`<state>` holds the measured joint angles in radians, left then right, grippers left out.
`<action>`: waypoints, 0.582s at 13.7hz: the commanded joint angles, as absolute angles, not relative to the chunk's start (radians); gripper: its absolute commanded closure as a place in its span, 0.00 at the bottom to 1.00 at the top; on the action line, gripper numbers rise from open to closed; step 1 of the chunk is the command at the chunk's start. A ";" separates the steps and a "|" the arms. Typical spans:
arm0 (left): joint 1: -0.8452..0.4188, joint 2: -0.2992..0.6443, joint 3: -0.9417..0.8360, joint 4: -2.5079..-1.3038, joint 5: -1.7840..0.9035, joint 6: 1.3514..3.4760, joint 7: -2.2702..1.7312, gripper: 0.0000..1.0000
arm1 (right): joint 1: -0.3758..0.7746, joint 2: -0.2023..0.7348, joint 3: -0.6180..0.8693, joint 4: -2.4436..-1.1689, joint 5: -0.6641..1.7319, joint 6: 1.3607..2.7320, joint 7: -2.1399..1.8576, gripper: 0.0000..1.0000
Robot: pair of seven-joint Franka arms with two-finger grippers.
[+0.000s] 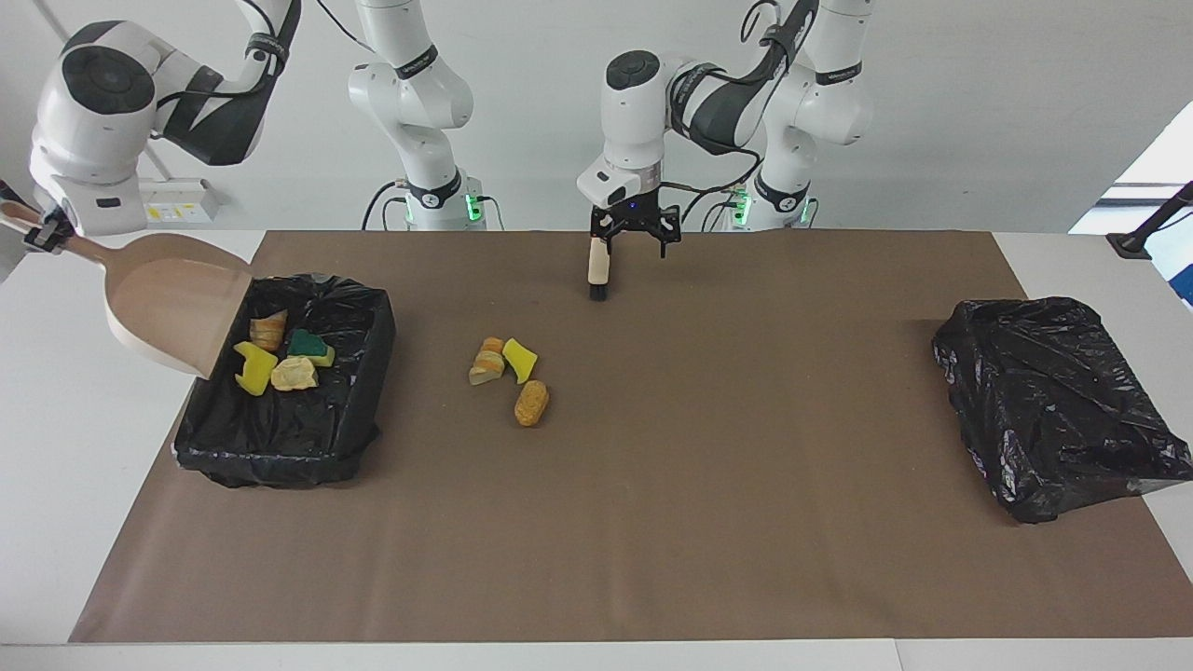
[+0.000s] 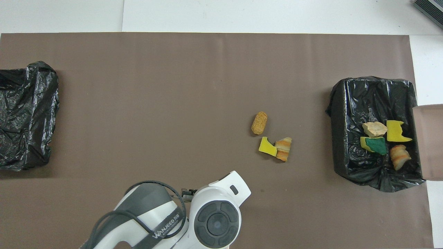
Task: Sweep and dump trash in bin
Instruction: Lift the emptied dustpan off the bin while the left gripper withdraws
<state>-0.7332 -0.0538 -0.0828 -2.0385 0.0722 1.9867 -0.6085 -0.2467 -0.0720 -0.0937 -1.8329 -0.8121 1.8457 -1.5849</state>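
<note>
The pale pink dustpan (image 1: 172, 303) (image 2: 429, 138) hangs empty and tipped over the rim of the black-lined bin (image 1: 289, 438) (image 2: 342, 103), with my right gripper (image 1: 42, 233) shut on its handle. Several pieces of trash (image 1: 280, 359) (image 2: 380, 140) lie inside the bin: yellow sponge chunks, one green-backed, and bread bits. Three more pieces of trash (image 1: 511, 373) (image 2: 271, 141) sit on the brown mat, farther from the robots than the brush. My left gripper (image 1: 633, 244) stands open over the mat's near edge. The beige-handled brush (image 1: 596, 270) lies just beside it, outside its fingers. In the overhead view the left arm hides the brush.
A second black bag-covered bin (image 1: 1053, 401) (image 2: 27, 114) sits at the left arm's end of the table. The brown mat (image 1: 746, 513) covers most of the white table. The left arm's body (image 2: 193, 218) fills the overhead view's bottom middle.
</note>
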 commanded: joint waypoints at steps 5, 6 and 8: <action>-0.433 -0.054 -0.092 -1.720 0.078 1.744 -0.330 0.00 | -0.238 -0.103 -0.019 -1.761 -0.496 1.655 -1.176 1.00; -0.396 -0.055 -0.086 -1.688 0.069 1.717 -0.307 0.00 | -0.226 -0.103 0.006 -1.763 -0.471 1.635 -1.082 1.00; -0.298 -0.057 -0.086 -1.605 0.010 1.616 -0.224 0.00 | -0.178 -0.104 0.047 -1.763 -0.415 1.599 -0.863 1.00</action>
<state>-0.3838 -0.0661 -0.0746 -1.6905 0.0571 1.7141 -0.2945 -0.2127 -0.1014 0.0123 -1.7682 -0.4704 1.6394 -1.0429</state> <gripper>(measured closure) 0.000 0.674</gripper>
